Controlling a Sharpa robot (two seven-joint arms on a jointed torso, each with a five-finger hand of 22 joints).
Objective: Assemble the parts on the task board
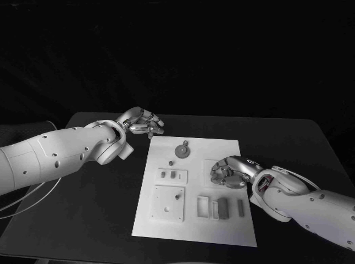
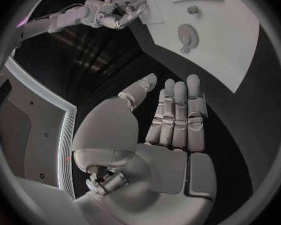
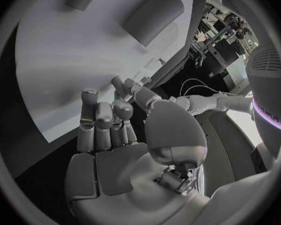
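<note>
The white task board (image 1: 225, 228) lies in the middle of the table. On it are a round disc part (image 1: 181, 148), a small knob (image 1: 170, 163), a slotted plate (image 1: 173, 175), a square plate (image 1: 168, 202) and several upright bars (image 1: 218, 208). My left hand (image 1: 140, 122) hovers just off the board's far left corner; in the left wrist view this hand (image 2: 172, 120) has straight fingers and an empty palm. My right hand (image 1: 231, 171) hangs over the board's right middle, fingers loosely bent. In the right wrist view that hand (image 3: 109, 130) holds nothing.
The black table (image 1: 90, 209) has bare room on both sides of the board. The left wrist view shows the board (image 2: 234, 50), the disc part (image 2: 187, 36) and my right hand (image 2: 112, 15). Two rounded parts (image 3: 153, 15) stand on the board (image 3: 65, 65).
</note>
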